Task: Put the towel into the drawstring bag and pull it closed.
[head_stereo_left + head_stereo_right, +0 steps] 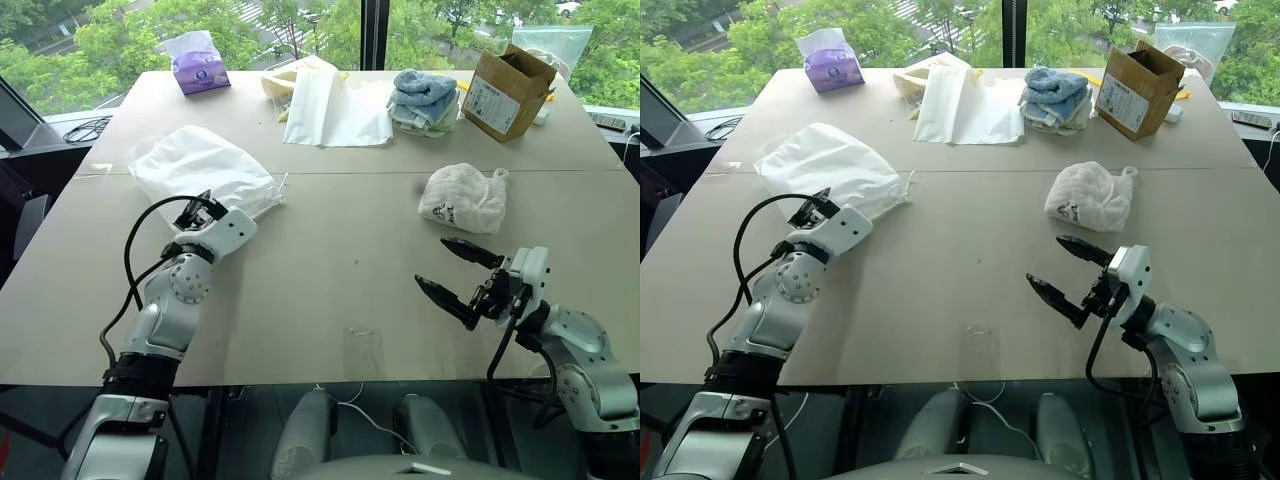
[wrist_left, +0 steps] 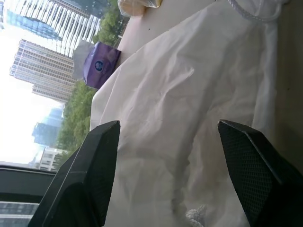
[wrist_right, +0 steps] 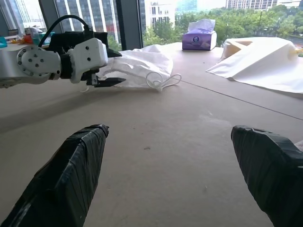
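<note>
The drawstring bag (image 1: 200,168) lies flat and crumpled on the left half of the table, its thin white cords (image 1: 279,190) trailing from its near-right corner. My left gripper (image 1: 197,211) is open at the bag's near edge; in the left wrist view its fingers (image 2: 102,161) stand wide apart with the bag's fabric (image 2: 189,94) between and beyond them. The towel (image 1: 463,198), a fluffy off-white bundle with a small dark mark, sits on the right half. Just short of the towel, my right gripper (image 1: 432,263) hovers open and empty.
Along the far edge stand a purple tissue pack (image 1: 200,68), a flat glossy white sheet-like bag (image 1: 335,108), a pile of light blue towels (image 1: 422,98) and an open cardboard box (image 1: 508,92). A seam (image 1: 350,174) crosses the table between the rows.
</note>
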`<action>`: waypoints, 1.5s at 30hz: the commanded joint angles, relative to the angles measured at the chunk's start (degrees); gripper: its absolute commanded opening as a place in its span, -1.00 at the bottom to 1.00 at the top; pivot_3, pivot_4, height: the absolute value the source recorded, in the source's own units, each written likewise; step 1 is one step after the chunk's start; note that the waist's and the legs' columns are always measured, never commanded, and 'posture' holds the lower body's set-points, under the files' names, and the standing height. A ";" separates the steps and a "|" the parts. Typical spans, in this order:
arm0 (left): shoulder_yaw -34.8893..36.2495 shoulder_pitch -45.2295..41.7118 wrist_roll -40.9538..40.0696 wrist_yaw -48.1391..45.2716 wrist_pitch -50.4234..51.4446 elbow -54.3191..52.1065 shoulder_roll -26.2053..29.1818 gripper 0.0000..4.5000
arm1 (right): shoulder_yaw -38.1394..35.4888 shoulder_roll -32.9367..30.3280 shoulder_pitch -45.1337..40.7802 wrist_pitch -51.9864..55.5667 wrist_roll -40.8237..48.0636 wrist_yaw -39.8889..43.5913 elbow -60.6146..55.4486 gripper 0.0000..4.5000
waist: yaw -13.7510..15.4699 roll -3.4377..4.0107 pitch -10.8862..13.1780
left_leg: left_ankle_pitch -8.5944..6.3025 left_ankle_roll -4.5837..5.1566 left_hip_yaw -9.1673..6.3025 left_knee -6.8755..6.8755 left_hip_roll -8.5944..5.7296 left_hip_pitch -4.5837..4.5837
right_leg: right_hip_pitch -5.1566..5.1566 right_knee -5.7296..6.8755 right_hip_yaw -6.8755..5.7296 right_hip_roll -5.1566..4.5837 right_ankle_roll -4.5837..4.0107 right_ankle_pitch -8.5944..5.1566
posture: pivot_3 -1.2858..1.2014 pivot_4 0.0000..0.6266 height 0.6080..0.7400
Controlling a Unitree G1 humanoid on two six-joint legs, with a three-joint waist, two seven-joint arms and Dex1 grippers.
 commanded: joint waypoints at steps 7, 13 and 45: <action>1.60 -1.67 -0.15 1.25 2.00 -1.98 -0.55 -0.97 | -0.32 -3.43 0.30 0.77 1.31 3.05 -2.13 1.00 | -0.04 0.00 0.00 | 0.00 0.00 0.00 0.01 0.00 0.00 | 0.00 0.00 0.00 0.01 0.00 0.00 | 0.03 -0.52 1.00; 3.03 -1.73 -1.46 0.94 2.48 -3.21 -0.31 -0.97 | -0.76 -3.18 -0.29 0.37 0.40 1.84 -1.89 1.00 | -0.01 0.00 0.00 | 0.00 0.00 0.01 0.02 0.00 0.00 | -0.01 0.01 0.01 0.00 0.00 0.00 | 0.03 -0.52 1.00; 13.42 -16.32 -28.26 -13.15 25.59 -7.31 -4.90 -0.97 | -9.73 0.77 -52.43 30.14 -10.14 -21.47 51.19 1.00 | -1.76 -0.05 0.00 | 0.17 -0.28 0.15 0.21 -0.03 -1.10 | -1.18 0.28 0.06 -0.02 0.00 0.02 | 0.03 -0.52 1.00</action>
